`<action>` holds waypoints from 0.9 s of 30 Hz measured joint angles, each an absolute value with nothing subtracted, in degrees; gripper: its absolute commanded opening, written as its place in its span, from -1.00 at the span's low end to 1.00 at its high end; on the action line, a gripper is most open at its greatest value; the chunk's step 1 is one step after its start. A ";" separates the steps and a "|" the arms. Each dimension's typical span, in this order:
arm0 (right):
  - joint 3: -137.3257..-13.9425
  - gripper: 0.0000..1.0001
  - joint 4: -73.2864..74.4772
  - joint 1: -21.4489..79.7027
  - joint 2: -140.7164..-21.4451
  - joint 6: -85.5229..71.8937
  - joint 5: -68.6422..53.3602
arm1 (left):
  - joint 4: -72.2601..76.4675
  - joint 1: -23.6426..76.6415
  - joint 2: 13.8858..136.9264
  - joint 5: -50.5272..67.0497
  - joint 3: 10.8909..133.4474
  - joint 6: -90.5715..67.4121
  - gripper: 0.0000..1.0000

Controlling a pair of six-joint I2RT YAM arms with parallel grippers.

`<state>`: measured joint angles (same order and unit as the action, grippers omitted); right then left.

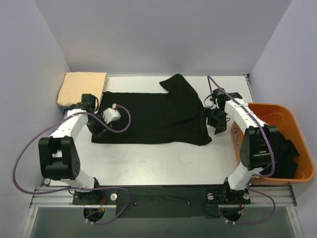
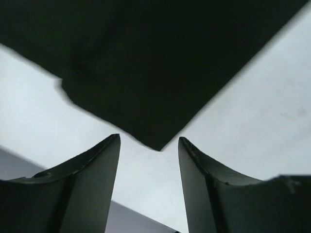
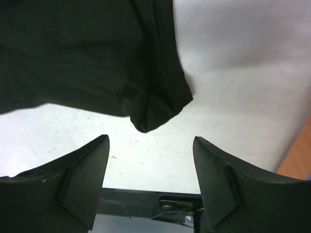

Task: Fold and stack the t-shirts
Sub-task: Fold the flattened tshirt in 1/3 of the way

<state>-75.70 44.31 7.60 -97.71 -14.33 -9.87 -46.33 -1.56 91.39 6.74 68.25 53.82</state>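
A black t-shirt lies spread flat in the middle of the white table, with one sleeve folded up at the back. A folded pale yellow-tan t-shirt lies at the back left corner. My left gripper is open at the black shirt's left end. In the left wrist view a shirt corner lies just ahead of the open gripper. My right gripper is open at the shirt's right edge. In the right wrist view a rounded shirt corner lies just ahead of the open gripper. Neither gripper holds cloth.
An orange plastic bin stands at the right edge with dark cloth inside; its edge shows in the right wrist view. Grey walls enclose the back and sides. The metal base rail runs along the near edge.
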 measured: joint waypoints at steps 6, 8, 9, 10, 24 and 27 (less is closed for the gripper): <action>-65.71 0.26 37.36 7.57 -97.56 -15.73 -13.08 | -47.55 -0.47 88.71 8.69 56.55 69.34 0.46; -64.23 0.20 35.24 7.53 -98.59 -16.34 -13.63 | -45.93 -0.47 89.56 8.32 56.34 71.83 0.52; -63.77 0.16 34.30 7.53 -99.15 -16.49 -13.78 | -44.75 -0.47 90.04 8.16 56.25 73.10 0.52; -63.26 0.01 33.30 7.49 -99.74 -16.56 -13.87 | -43.27 -0.47 90.41 8.12 55.81 74.24 0.52; -55.70 -1.00 32.25 1.87 -96.97 -19.88 -16.67 | -27.07 2.26 91.92 3.68 49.04 75.77 -1.00; -54.30 -1.00 34.44 1.78 -93.89 -21.26 -16.69 | -29.78 2.50 90.76 3.92 48.99 74.56 -1.00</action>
<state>-54.30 34.44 1.78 -93.89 -21.26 -16.69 -29.78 2.50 90.76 3.92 48.99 74.56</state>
